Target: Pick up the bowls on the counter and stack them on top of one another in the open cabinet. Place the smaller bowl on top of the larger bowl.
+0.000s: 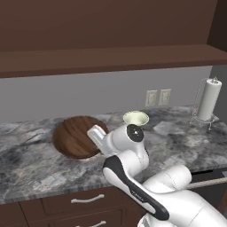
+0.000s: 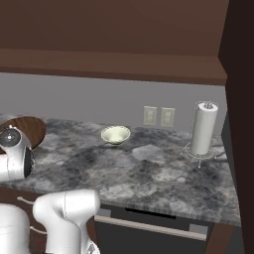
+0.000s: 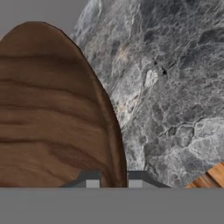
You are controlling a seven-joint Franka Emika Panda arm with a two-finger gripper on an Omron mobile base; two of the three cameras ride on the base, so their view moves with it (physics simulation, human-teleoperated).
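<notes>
Rim of larger bowl (image 3: 52, 113) between narrow pincer (image 3: 113, 181) tips, pinched, above counter (image 3: 175, 87).

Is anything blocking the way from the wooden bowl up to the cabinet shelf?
Nothing visible. The hand is shut on the larger bowl's rim, above the counter. Bare grey wall rises behind it to the shelf board; the smaller bowl sits off to one side.

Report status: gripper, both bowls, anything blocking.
Gripper shut on larger bowl rim, bowl held above counter. Smaller bowl on counter, untouched. Cabinet shelf bare; nothing blocking.
</notes>
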